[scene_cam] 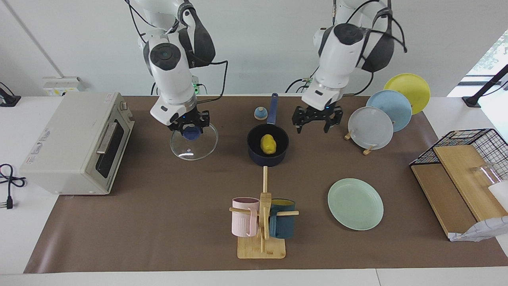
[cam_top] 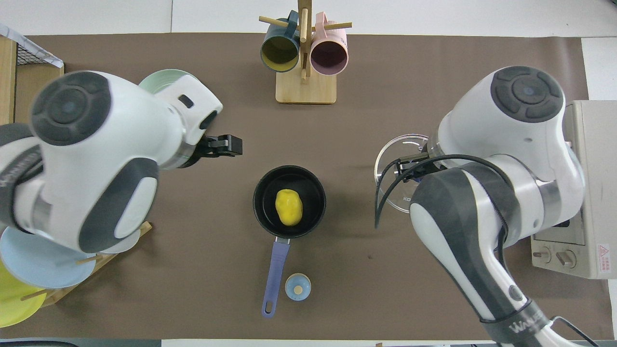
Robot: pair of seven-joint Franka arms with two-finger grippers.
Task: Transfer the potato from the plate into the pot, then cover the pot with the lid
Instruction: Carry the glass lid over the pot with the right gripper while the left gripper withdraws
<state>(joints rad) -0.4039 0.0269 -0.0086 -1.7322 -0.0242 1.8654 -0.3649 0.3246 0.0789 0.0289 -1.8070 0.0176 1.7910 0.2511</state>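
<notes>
The yellow potato (scene_cam: 268, 143) lies inside the dark navy pot (scene_cam: 254, 146), whose blue handle points toward the robots. Both show in the overhead view: the potato (cam_top: 288, 206) and the pot (cam_top: 262, 205). The glass lid (scene_cam: 198, 149) is up over the table beside the pot, toward the right arm's end. My right gripper (scene_cam: 191, 131) is on its blue knob, fingers closed on it. My left gripper (scene_cam: 317, 119) is open and empty, up over the table beside the pot. The mint-green plate (scene_cam: 355, 203) is bare, farther from the robots than the pot.
A toaster oven (scene_cam: 75, 143) stands at the right arm's end. A wooden mug rack (scene_cam: 262, 218) with a pink and a teal mug stands farther from the robots than the pot. A small bell (scene_cam: 260, 113) sits by the pot handle. Upright plates (scene_cam: 381, 119) and a wire basket (scene_cam: 472, 147) stand at the left arm's end.
</notes>
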